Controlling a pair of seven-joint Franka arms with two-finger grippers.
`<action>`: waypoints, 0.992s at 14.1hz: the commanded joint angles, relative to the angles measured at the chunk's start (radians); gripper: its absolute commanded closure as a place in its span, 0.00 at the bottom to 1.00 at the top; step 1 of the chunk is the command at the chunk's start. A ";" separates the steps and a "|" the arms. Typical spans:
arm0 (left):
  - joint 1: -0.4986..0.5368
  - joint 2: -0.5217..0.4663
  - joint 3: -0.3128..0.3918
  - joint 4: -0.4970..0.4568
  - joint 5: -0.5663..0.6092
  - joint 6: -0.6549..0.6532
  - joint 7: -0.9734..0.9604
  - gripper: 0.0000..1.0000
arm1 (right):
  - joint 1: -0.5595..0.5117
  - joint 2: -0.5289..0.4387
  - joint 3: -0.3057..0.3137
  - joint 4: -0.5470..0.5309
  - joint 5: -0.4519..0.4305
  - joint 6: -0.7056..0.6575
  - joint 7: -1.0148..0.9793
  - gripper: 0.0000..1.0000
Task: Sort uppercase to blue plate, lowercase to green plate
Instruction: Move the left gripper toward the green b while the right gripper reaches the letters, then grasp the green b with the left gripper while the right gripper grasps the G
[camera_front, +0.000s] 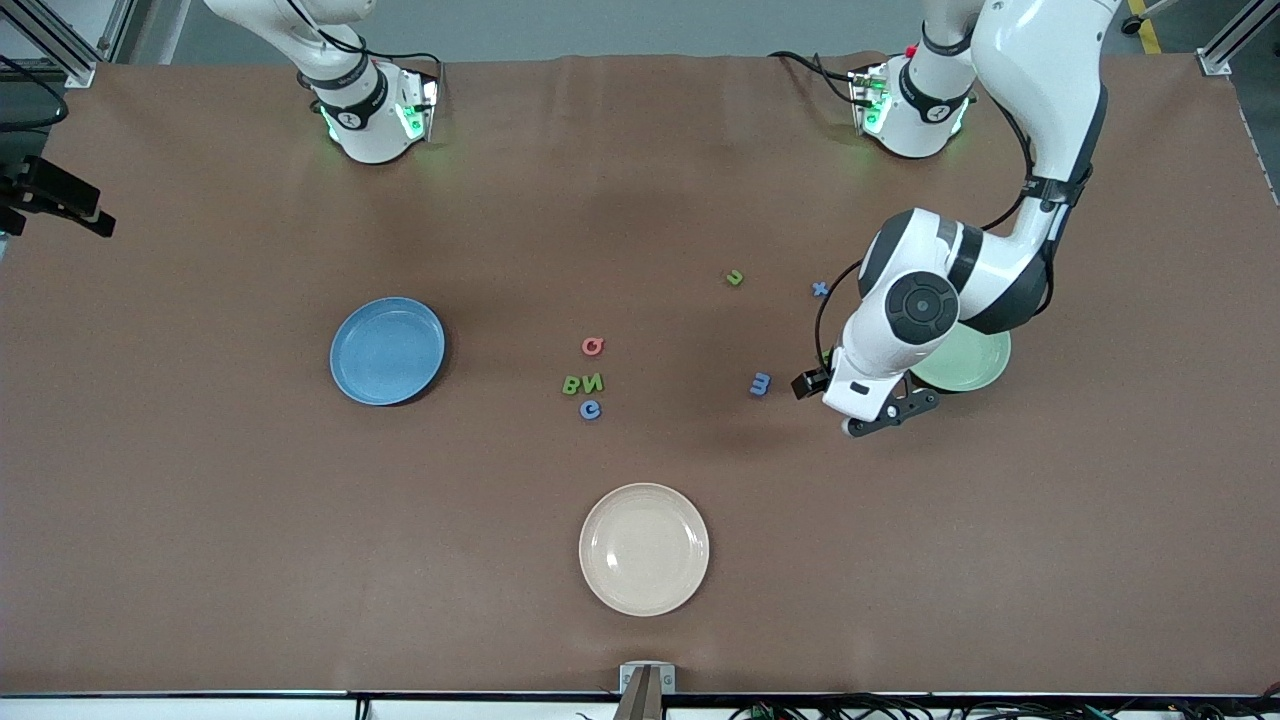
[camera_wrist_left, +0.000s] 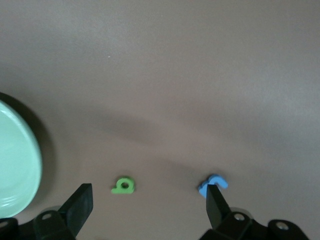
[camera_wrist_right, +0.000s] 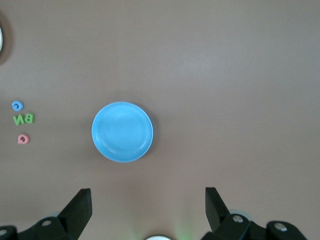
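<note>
The left gripper (camera_front: 893, 410) hangs low over the table just beside the green plate (camera_front: 975, 365), its fingers (camera_wrist_left: 80, 204) spread wide with nothing between them. Under it, in the left wrist view, a green letter with round bowl (camera_wrist_left: 123, 186) lies between the fingertips' line and the plate, and the blue m (camera_wrist_left: 212, 182) sits partly hidden by one fingertip; whether they touch is unclear. The blue x (camera_front: 820, 289) and green u (camera_front: 735, 278) lie nearby, toward the bases.

The right gripper (camera_wrist_right: 145, 207) waits high beside the blue plate (camera_wrist_right: 122, 132), fingers wide apart and empty. Off to one side of it cluster pink Q (camera_front: 593, 346), green B (camera_front: 572, 385), green N (camera_front: 593, 381) and blue C (camera_front: 590, 409).
</note>
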 joint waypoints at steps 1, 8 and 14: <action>-0.001 -0.045 0.002 -0.149 0.019 0.144 -0.050 0.00 | -0.014 0.057 0.008 0.011 -0.006 0.019 -0.001 0.00; -0.010 -0.044 0.002 -0.321 0.021 0.331 -0.160 0.00 | 0.041 0.194 0.013 -0.001 -0.003 0.047 0.060 0.00; -0.018 -0.038 0.000 -0.353 0.061 0.331 -0.162 0.00 | 0.243 0.217 0.016 -0.107 0.110 0.206 0.346 0.00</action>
